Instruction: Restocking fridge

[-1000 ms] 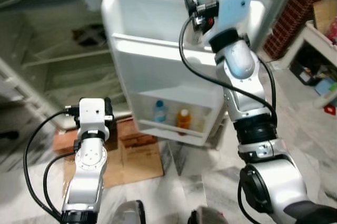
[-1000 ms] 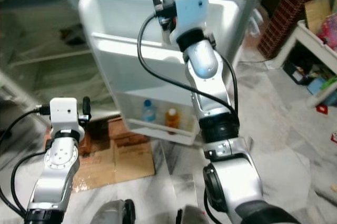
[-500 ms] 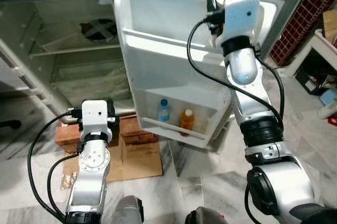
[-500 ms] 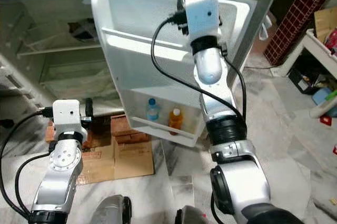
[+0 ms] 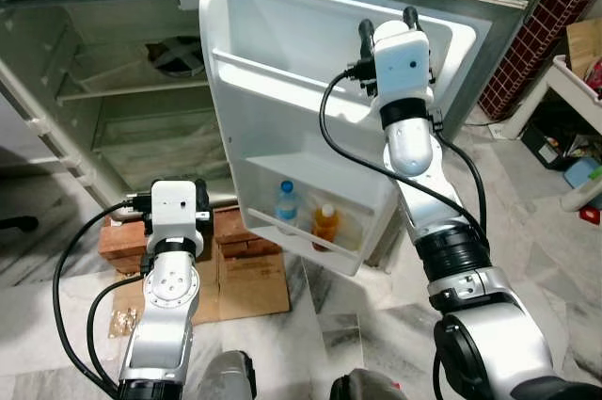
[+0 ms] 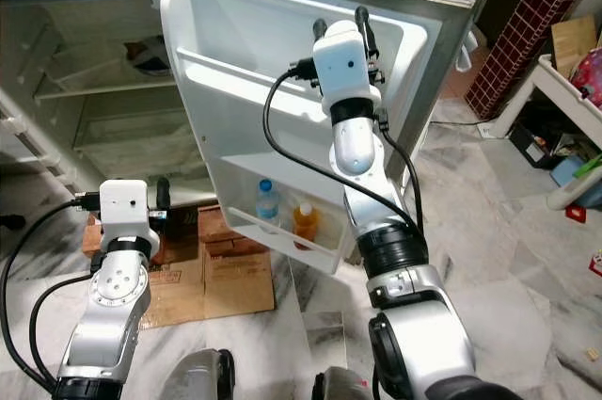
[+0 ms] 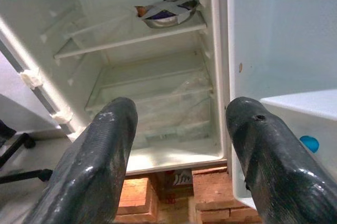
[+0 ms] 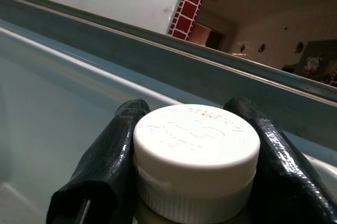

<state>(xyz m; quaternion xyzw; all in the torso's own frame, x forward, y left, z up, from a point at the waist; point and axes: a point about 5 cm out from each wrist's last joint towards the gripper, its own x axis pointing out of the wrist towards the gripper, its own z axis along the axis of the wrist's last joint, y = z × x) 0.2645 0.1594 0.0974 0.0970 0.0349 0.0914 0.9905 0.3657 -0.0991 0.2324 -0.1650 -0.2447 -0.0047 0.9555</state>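
Right gripper, fingers pinched on either side of a white-capped jar, raised against the upper part of the open fridge door. Seen from the head cameras, the wrist hides most of the jar, and only its white cap and the two black fingertips stand above the wrist housing, near the door's top compartment. On the door's bottom shelf a blue-capped bottle and an orange bottle already stand side by side. Left gripper, fingers spread and empty, hangs low, facing the fridge interior, where a foil-covered bowl rests on an upper shelf.

Judged step: placing the jar into a door compartment. To do it well, the jar should be kept upright, carried over the compartment's front lip and lowered until its base bears on the shelf floor; only then should the fingers part, and the wrist withdraw straight back so as not to swing the door.
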